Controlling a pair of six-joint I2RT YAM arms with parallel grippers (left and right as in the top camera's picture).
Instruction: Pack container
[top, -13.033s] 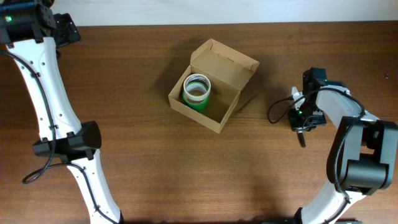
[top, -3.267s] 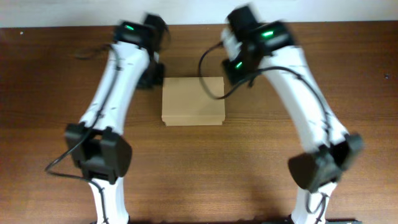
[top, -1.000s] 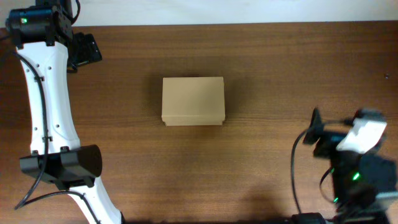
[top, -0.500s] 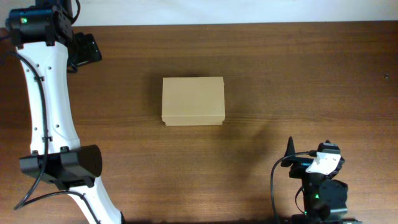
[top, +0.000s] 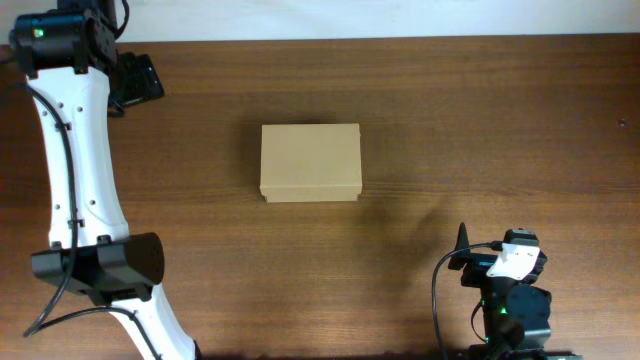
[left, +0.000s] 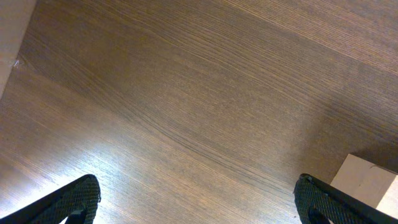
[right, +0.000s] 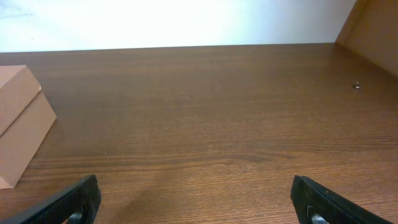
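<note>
The container (top: 310, 162) is a tan cardboard box with its lid shut flat, lying in the middle of the table. My left gripper (top: 140, 80) hangs open at the far left corner, well away from the box. In the left wrist view a corner of the container (left: 368, 184) peeks in at lower right, and the left gripper (left: 199, 200) holds nothing. My right gripper (top: 463, 245) is folded back near the front right edge. The right wrist view shows it (right: 196, 200) open and empty, with the container (right: 18, 124) off to the left.
Bare brown wood surrounds the box on all sides. A pale wall (right: 186, 22) runs behind the table's far edge. A tiny dark speck (right: 356, 86) sits on the wood at the right. The left arm's white links (top: 75, 170) stretch along the left side.
The right arm has drawn back from the right side to the front right edge and settled there. The left arm has shifted a little, and the open box has been closed.
</note>
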